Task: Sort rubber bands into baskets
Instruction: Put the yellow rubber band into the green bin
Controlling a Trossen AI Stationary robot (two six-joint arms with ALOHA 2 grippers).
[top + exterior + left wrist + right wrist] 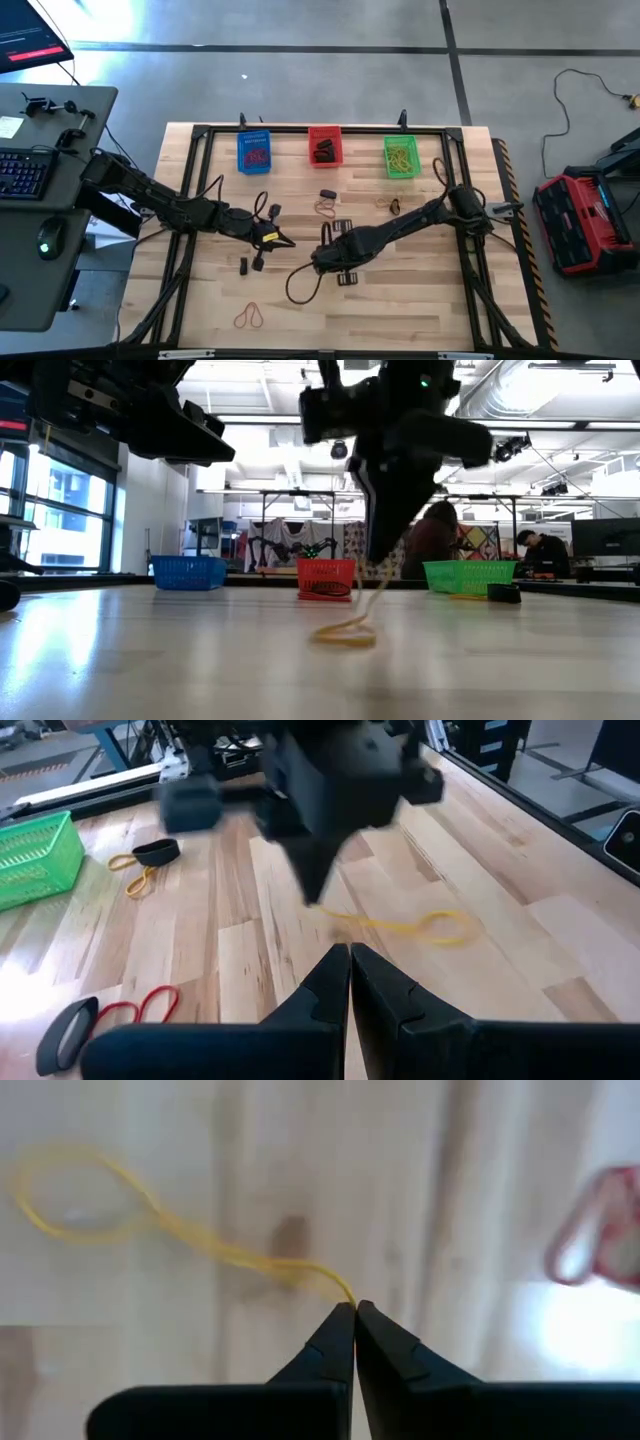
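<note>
We see the right gripper (354,1308), jaws pinched shut on one end of a yellow rubber band (150,1220) trailing on the tabletop (400,300), well short of the green basket (401,157). So thin a pinch may slip as we lift.

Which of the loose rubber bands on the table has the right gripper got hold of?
The yellow rubber band: the right gripper is shut on one end of it, with its loop trailing on the wood. The red bands and the others lie untouched.
</note>
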